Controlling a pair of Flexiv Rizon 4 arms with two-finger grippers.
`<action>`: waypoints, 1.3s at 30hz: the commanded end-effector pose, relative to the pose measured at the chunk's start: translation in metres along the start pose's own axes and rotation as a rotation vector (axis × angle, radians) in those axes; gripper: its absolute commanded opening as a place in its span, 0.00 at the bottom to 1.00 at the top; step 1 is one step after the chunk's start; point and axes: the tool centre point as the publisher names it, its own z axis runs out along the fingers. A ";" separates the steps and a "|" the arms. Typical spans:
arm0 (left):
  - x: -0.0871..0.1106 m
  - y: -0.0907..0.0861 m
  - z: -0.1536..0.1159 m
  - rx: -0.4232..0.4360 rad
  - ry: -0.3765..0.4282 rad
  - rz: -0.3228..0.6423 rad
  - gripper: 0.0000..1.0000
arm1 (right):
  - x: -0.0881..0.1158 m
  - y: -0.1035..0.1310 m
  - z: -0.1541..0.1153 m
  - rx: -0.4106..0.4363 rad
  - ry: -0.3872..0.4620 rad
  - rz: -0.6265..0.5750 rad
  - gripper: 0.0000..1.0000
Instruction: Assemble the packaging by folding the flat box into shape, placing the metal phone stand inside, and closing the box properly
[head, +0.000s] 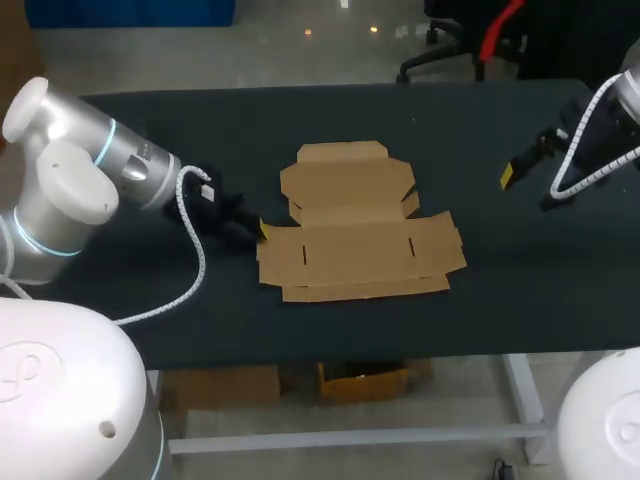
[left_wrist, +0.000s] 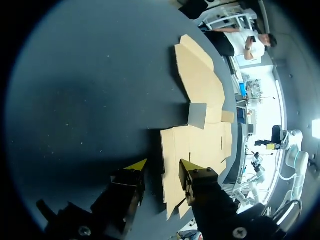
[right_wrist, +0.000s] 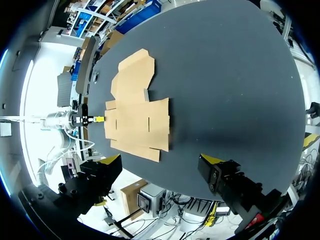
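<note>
A flat brown cardboard box lies unfolded in the middle of the dark table, its lid panel pointing to the far side. One small flap stands up a little. My left gripper lies low at the box's left edge. In the left wrist view the left gripper has its fingers partly apart, and the cardboard's edge lies between them with a gap on one side. My right gripper hangs wide open above the table, right of the box, holding nothing. No metal phone stand shows in any view.
The dark tabletop extends on all sides of the box. Its front edge runs a short way below the box's near side. My right arm's white cable hangs beside its gripper.
</note>
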 end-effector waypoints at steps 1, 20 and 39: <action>-0.004 -0.004 0.007 -0.039 0.011 -0.007 0.29 | 0.000 0.002 0.000 0.010 0.001 0.001 1.00; 0.008 0.025 0.012 -0.089 0.004 0.047 0.00 | -0.002 0.001 0.004 0.018 0.006 0.012 1.00; 0.012 0.034 0.007 -0.112 -0.003 0.097 0.00 | -0.002 -0.002 0.004 0.020 0.010 0.017 1.00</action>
